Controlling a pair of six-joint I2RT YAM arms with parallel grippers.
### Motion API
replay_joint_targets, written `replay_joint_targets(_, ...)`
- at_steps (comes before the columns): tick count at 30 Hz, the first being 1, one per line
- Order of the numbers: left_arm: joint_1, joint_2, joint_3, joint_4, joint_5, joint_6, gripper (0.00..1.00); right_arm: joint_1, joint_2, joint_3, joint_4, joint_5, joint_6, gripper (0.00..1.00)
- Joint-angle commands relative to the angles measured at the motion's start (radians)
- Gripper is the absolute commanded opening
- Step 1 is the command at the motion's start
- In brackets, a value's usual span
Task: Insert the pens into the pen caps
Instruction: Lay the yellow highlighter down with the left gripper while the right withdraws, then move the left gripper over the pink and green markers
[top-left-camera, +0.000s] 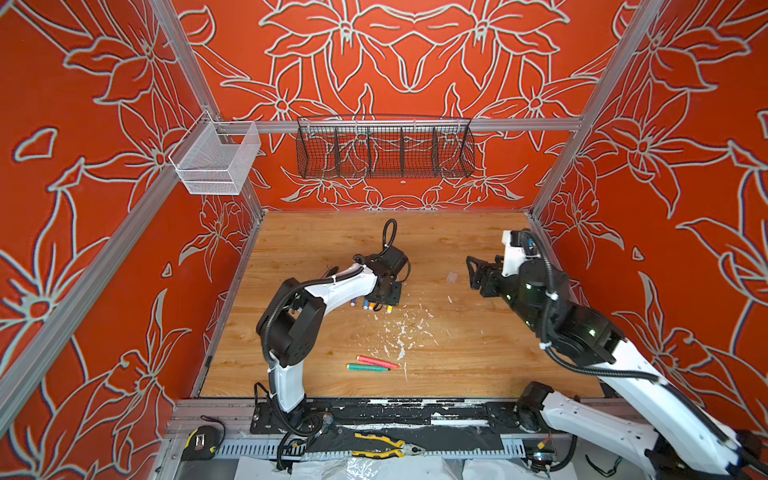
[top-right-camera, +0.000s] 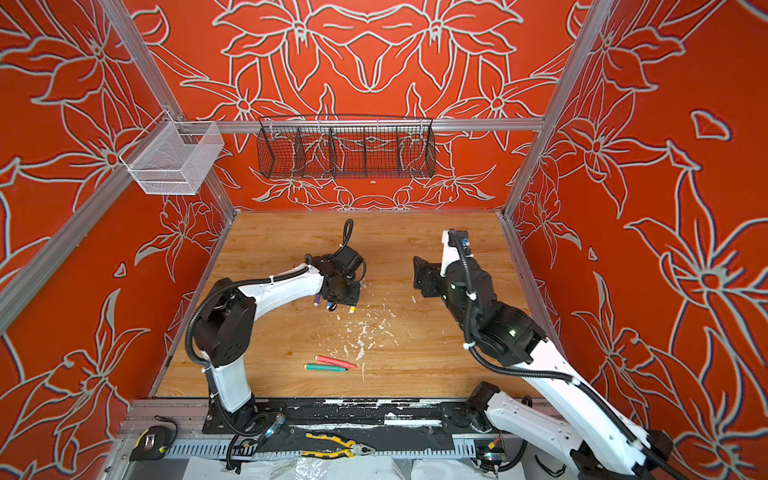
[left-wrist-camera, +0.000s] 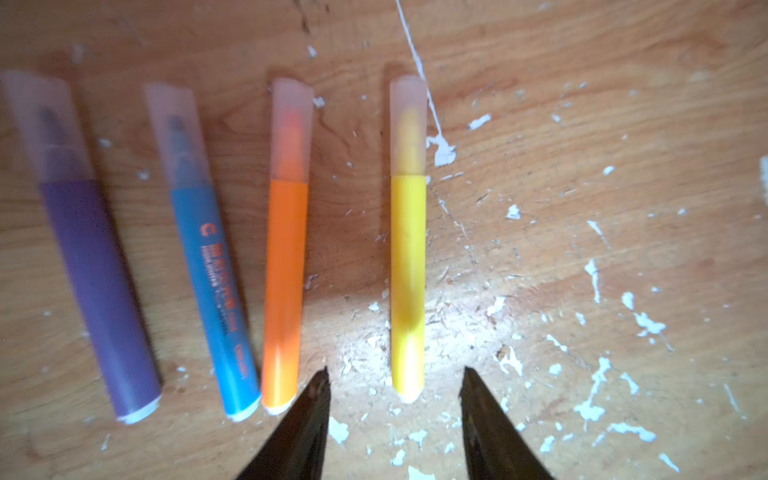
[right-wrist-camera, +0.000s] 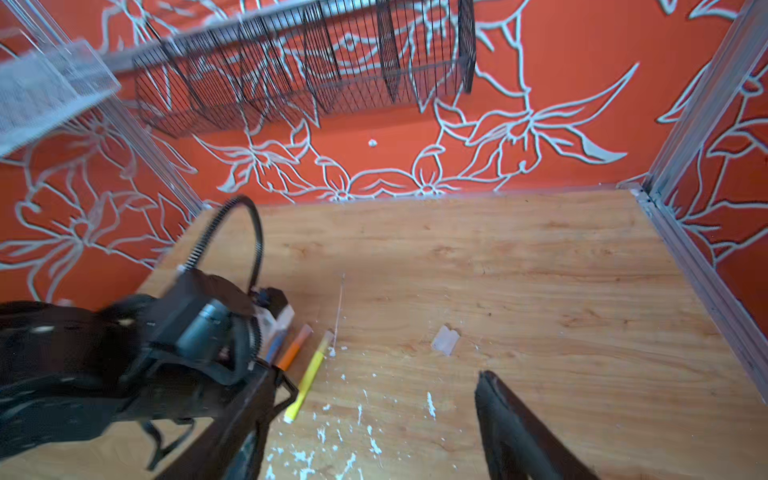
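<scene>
Four capped — two remaining.
Done: purple pen (left-wrist-camera: 95, 282), blue pen (left-wrist-camera: 212, 291), orange pen (left-wrist-camera: 286, 282), yellow pen (left-wrist-camera: 408, 270); bare: pink pen (top-left-camera: 376, 361), green pen (top-left-camera: 365, 367) — spare caps (right-wrist-camera: 445, 340) loose. Spread, empty: left end effector (left-wrist-camera: 394, 374), right end effector (top-left-camera: 471, 272).

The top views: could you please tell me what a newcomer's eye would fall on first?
The red floral walls dominate both top views. In the left wrist view, four capped pens lie in a row, the open left gripper straddling the end of the yellow pen. The pink-red pen and green pen lie side by side nearer the front.
</scene>
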Motion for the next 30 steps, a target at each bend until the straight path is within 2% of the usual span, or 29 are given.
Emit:
replay_joint_targets(1,-0.003,-0.122,-0.058,0.058,-0.061,0.010,0.51,-0.011,0.052,-0.002,-0.001,-0.020,-0.028,0.78)
replay_joint_targets(7,-0.003,-0.336,-0.191,0.142,-0.130,0.048,0.56,-0.022,0.193,-0.052,0.172,-0.047,0.004,0.77)
replay_joint_targets(10,-0.005,-0.435,-0.236,0.153,-0.182,0.073,0.59,-0.026,0.269,-0.018,0.195,-0.072,0.028,0.75)
replay_joint_targets(13,-0.005,-0.526,-0.291,0.178,-0.222,0.083,0.62,-0.026,0.321,-0.018,0.224,-0.047,0.033,0.75)
replay_joint_targets(15,-0.004,-0.577,-0.327,0.184,-0.224,0.073,0.64,-0.027,0.338,-0.058,0.273,-0.036,0.006,0.75)
replay_joint_targets(17,-0.005,-0.612,-0.368,0.184,-0.180,0.058,0.66,-0.029,0.341,-0.086,0.293,-0.006,-0.004,0.76)
replay_joint_targets(20,-0.013,-0.617,-0.382,0.125,-0.064,0.050,0.65,-0.038,0.341,-0.133,0.333,-0.017,0.004,0.77)
replay_joint_targets(22,-0.041,-0.607,-0.384,0.072,-0.034,0.054,0.65,-0.046,0.348,-0.150,0.348,-0.037,0.016,0.78)
replay_joint_targets(30,-0.265,-0.521,-0.363,-0.164,-0.112,-0.059,0.62,-0.076,0.401,-0.139,0.325,-0.077,0.058,0.73)
